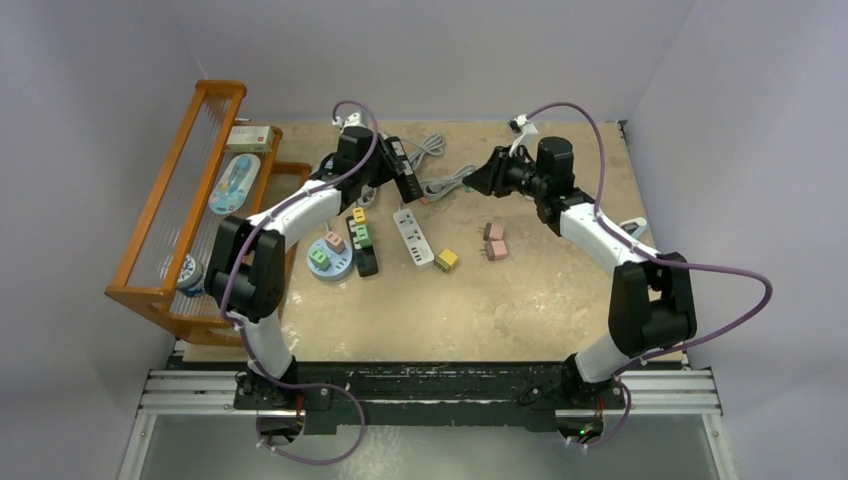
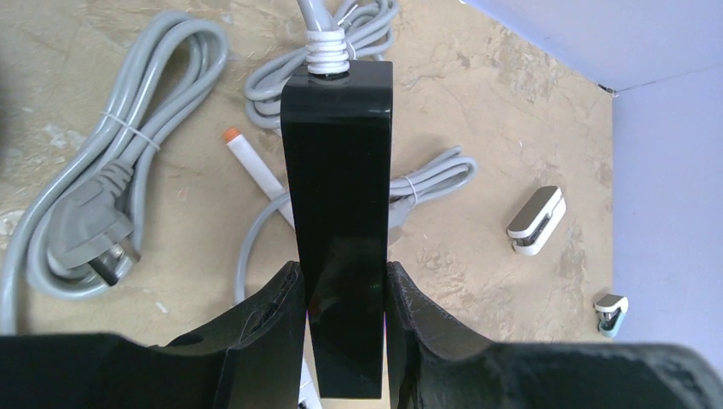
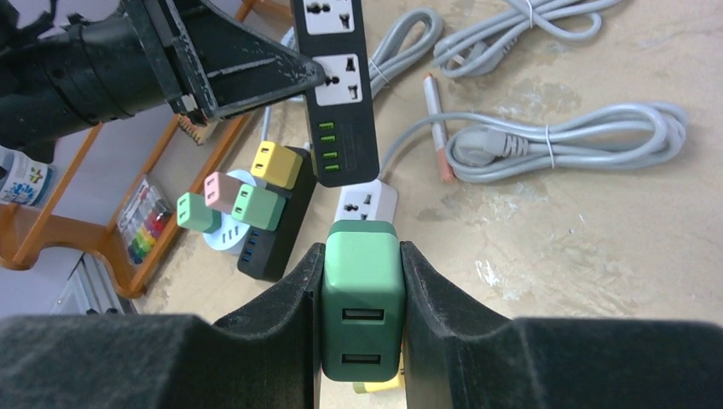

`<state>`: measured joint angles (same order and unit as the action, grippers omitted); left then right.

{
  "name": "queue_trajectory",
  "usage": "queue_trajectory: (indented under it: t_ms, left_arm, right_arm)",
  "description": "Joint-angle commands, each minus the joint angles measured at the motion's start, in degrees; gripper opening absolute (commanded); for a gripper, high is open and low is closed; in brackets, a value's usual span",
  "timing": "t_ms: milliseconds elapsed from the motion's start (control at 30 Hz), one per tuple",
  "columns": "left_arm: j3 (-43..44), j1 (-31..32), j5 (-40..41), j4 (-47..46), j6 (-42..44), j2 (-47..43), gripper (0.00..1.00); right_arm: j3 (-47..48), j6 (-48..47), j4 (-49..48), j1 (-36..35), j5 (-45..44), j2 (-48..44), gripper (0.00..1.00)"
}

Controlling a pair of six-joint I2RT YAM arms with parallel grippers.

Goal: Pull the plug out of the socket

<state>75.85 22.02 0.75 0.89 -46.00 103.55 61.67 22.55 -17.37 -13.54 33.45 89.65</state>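
The green plug [image 3: 361, 285] is clamped in the right gripper [image 3: 361, 256], clear of the black power strip [image 2: 338, 170] just to its left. Both are raised over the far part of the table [image 1: 560, 300]. The left gripper [image 2: 343, 277], its arm stretched far, is closed on that strip, and the right arm bends in leftward.

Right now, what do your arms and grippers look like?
The left arm and right arm have white links with black joints, and a purple cable loops along each. The left gripper and right gripper have black, wedge-shaped fingers.
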Motion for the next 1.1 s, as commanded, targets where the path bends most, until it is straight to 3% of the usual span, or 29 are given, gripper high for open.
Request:
queue_trajectory:
  t_ms: [0, 533, 767, 833, 1067]
  left_arm:
    - [5.37, 0.8, -0.48, -3.4, -0.71, 1.44, 0.0]
    - [19.7, 0.57, 3.24, 15.38, 10.01, 11.54, 0.0]
    - [21.15, 0.63, 3.7, 20.41, 11.65, 13.92, 0.09]
    - [21.09, 0.5, 4.8, 21.59, 12.3, 13.79, 0.16]
    - [23.44, 0.17, 8.32, 26.32, 14.66, 13.0, 0.56]
  right_arm:
    - [-0.8, 0.13, -1.26, -0.08, -1.92, -2.89, 0.0]
    - [-10.73, -1.93, 3.08, -0.26, -4.18, -2.84, 0.0]
    - [-14.64, -0.96, 3.04, -1.91, -2.54, -2.23, 0.0]
    - [-15.24, -1.22, 3.48, -2.01, -2.85, -2.44, 0.0]
    - [-11.59, -3.38, 5.49, -5.1, -5.99, -0.92, 0.0]
